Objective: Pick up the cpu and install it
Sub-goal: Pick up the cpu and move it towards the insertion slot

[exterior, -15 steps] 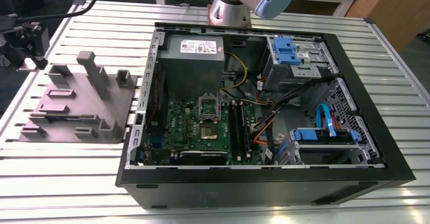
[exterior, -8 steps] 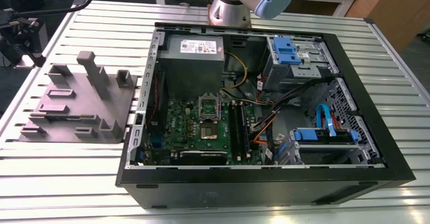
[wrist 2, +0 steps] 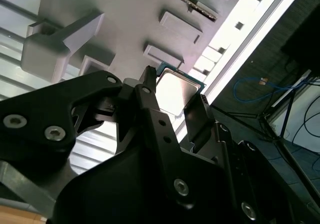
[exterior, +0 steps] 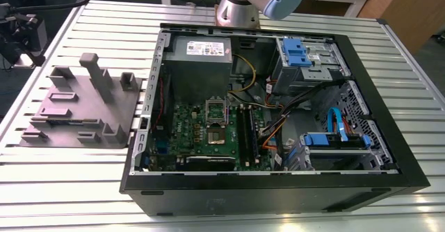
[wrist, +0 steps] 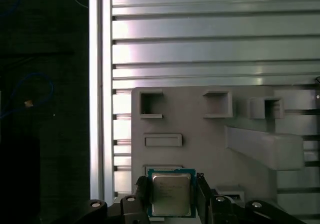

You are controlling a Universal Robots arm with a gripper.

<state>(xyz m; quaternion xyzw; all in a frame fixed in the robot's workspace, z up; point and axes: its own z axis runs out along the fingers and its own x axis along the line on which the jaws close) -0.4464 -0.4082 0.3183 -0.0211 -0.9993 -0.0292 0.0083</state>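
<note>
The cpu (wrist: 171, 193), a small square chip with a silvery top and a green rim, sits between my gripper's (wrist: 172, 198) two black fingers (wrist: 142, 196), which press on its two opposite sides. In the second wrist view the cpu (wrist 2: 176, 90) is gripped the same way by the gripper (wrist 2: 175, 95), held over the grey holder block (wrist 2: 125, 14). Both wrist views show the block (wrist: 200, 134) lying well below the chip. In the exterior view the holder block (exterior: 76, 107) lies on the slatted table to the left of the open computer case (exterior: 271, 117).
Inside the case, the green motherboard (exterior: 187, 127) carries an open socket (exterior: 217, 120) and long black memory sticks (exterior: 247, 130). Cables and blue drive bays (exterior: 299, 52) fill the case's right half. The arm's base (exterior: 240, 5) stands behind the case. The table edge (wrist: 100, 84) drops to a dark floor.
</note>
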